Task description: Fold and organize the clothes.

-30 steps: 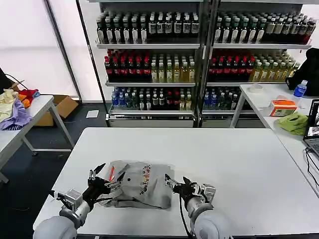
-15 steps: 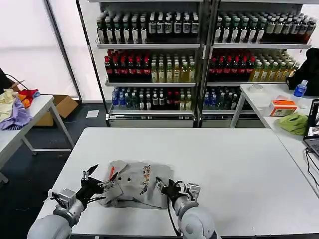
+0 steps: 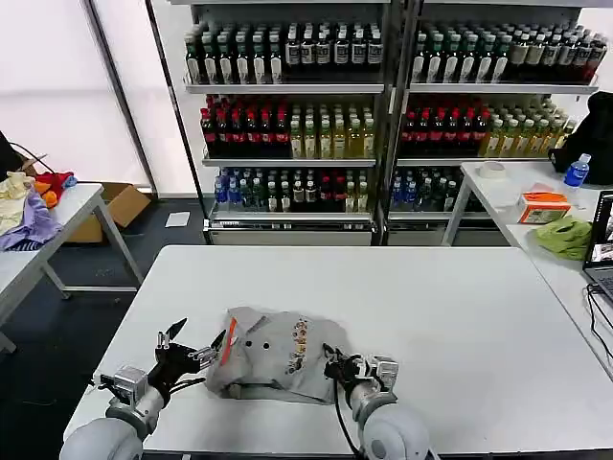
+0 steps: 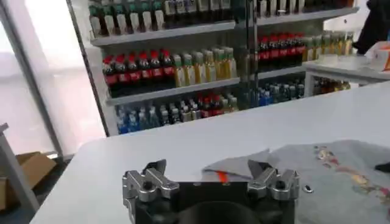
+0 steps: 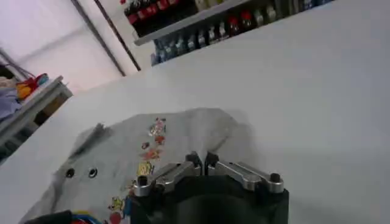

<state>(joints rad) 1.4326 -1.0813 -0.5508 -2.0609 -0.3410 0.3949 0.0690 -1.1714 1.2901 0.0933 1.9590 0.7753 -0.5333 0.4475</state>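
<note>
One light grey shirt with a small multicolour chest print, buttons and an orange stripe lies bunched near the front edge of the white table. My left gripper sits open just left of it, jaws wide apart, and holds nothing. In the left wrist view the left gripper faces the shirt, whose orange stripe shows between the jaws. My right gripper is at the shirt's right edge. In the right wrist view the right gripper is pressed shut on the shirt's edge.
Shelves of bottles stand behind the table. A side table at left holds purple, yellow and red garments. The table at right carries a lime-green cloth, an orange box and a laptop. The white table stretches far and right.
The right gripper went left into the shirt's edge, shut, then drew back right. The shirt has bunched up and shifted right. The left gripper backed slightly away, still open.
</note>
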